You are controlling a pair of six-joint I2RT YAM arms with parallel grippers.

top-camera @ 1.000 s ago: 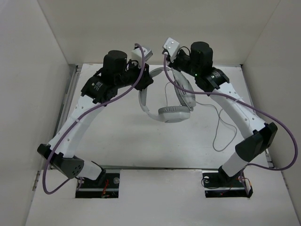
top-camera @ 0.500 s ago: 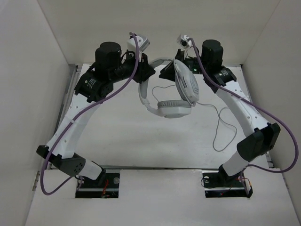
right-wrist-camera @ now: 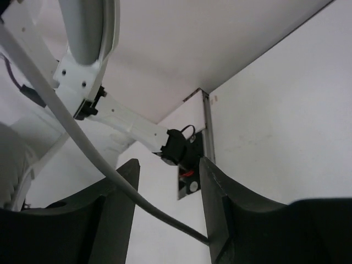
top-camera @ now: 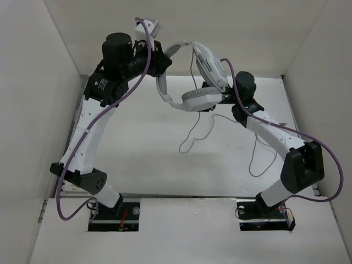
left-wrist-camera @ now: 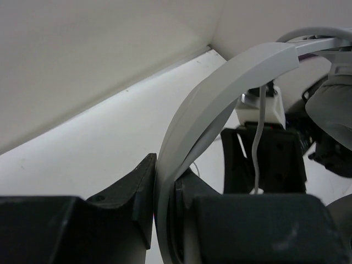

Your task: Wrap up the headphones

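**Headphones Held Aloft While Second Arm Lines Up on the Cable**

The left pincer (left-wrist-camera: 165,177) is clamped on the curved headband (left-wrist-camera: 220,93) of the white and grey headphones (top-camera: 193,99), holding the set in the air over the far half of the tabletop (top-camera: 143,159), close to the back wall. In the left wrist view the band is pinched between both dark fingers and arches up and away to the right. The two earcups (top-camera: 209,69) hang off the band towards the right arm, one above the other. This high hold seems meant to let the thin grey cable (top-camera: 190,137) fall free. It drops from the headphones in a loose loop above the tabletop, and another stretch trails on the surface beside the right arm.

The right pincer (right-wrist-camera: 168,181) sits low, just beneath the lower earcup and largely hidden by it from above. Its own camera shows the jaws standing apart and gripping nothing. The cable runs slantwise down through the gap and meets the inner face of one finger. That position suggests the arm is set to take up the cable so it can be wound around the headphones. The winding itself looks barely begun, with most of the cable hanging slack.
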